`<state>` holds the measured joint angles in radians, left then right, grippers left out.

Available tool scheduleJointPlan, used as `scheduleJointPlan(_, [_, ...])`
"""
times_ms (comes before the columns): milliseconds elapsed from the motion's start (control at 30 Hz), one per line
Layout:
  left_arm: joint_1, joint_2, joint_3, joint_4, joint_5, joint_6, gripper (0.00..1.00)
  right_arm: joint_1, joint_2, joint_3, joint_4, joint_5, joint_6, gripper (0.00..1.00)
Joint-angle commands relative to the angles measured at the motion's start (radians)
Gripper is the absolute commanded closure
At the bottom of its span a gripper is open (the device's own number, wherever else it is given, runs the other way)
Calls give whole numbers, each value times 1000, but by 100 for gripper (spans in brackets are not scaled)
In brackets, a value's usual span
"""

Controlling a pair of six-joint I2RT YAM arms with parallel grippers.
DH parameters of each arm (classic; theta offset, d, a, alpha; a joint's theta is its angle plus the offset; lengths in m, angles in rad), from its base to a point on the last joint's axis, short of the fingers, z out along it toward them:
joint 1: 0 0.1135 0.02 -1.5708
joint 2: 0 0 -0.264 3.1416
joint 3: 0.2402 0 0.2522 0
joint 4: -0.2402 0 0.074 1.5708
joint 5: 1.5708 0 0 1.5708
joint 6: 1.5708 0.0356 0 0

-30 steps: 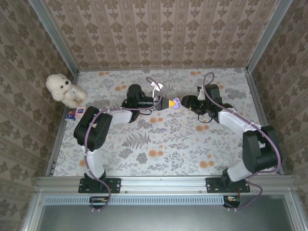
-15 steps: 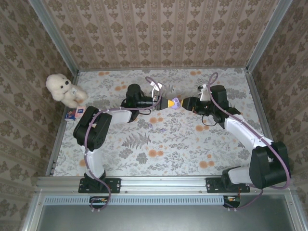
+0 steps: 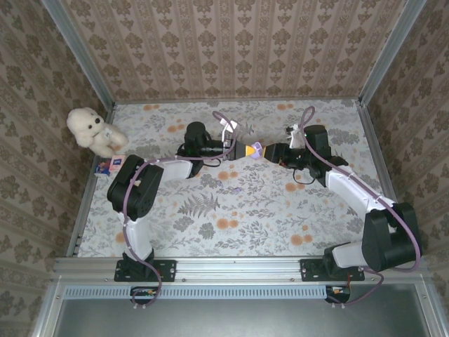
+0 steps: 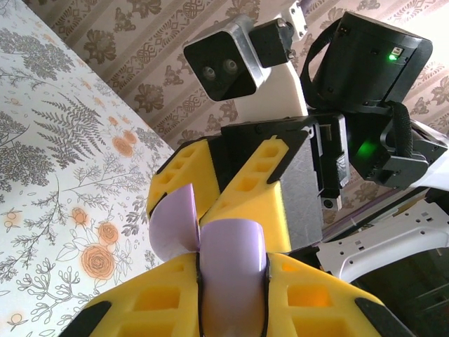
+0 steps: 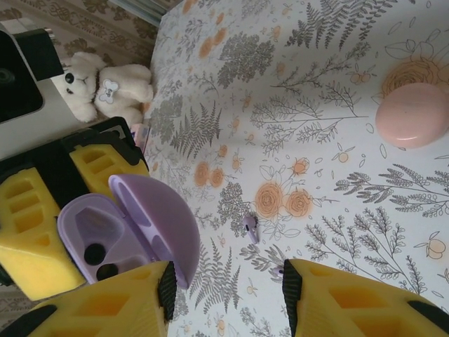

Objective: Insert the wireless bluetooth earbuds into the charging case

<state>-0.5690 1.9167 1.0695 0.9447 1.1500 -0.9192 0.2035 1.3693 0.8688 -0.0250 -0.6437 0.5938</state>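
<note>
My left gripper is shut on the lilac charging case and holds it above the cloth. The case's lid stands open and its sockets show. My right gripper faces the case with its jaws open. Its left fingertip sits at the lid's rim, and nothing is between the fingers. A lilac earbud lies on the floral cloth below. A second small lilac bit peeks out beside the right fingertip.
A round pink case lies shut on the cloth to the right. A white teddy bear sits at the far left corner with a small card in front of it. Metal rails and patterned walls ring the table.
The right arm swung its elbow outward and brought its wrist in line with the case; its jaws drew somewhat closer together. The left gripper kept still with the case.
</note>
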Motion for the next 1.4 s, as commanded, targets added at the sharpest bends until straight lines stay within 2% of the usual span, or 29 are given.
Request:
scheduleJointPlan(0, [-6, -12, 25, 6, 27, 16, 100, 7, 14, 37, 25, -7, -6, 53])
scheduleJointPlan(233, [-15, -2, 29, 5, 28, 16, 100, 21, 56, 53, 26, -1, -2, 54])
scheduleJointPlan(567, [-28, 2, 35, -3, 39, 18, 100, 30, 92, 88, 24, 25, 7, 62])
scheduleJointPlan(700, [-32, 4, 37, -3, 40, 16, 100, 33, 98, 98, 20, 27, 6, 70])
scheduleJointPlan(833, [-32, 9, 40, -4, 38, 14, 100, 36, 92, 102, 14, 21, 5, 82])
scheduleJointPlan(900, [-32, 11, 38, -7, 33, 14, 91, 37, 89, 107, 5, 19, 2, 89])
scheduleJointPlan(1033, [-31, 12, 32, -21, 14, 27, 68, 45, 81, 119, -26, 28, -11, 100])
scheduleJointPlan(1167, [-20, 3, 17, -31, -12, 43, 52, 49, 68, 127, -60, 44, -30, 100])
scheduleJointPlan(1367, [39, -44, -12, -52, -20, 54, 38, 49, 47, 143, -137, 102, -93, 100])
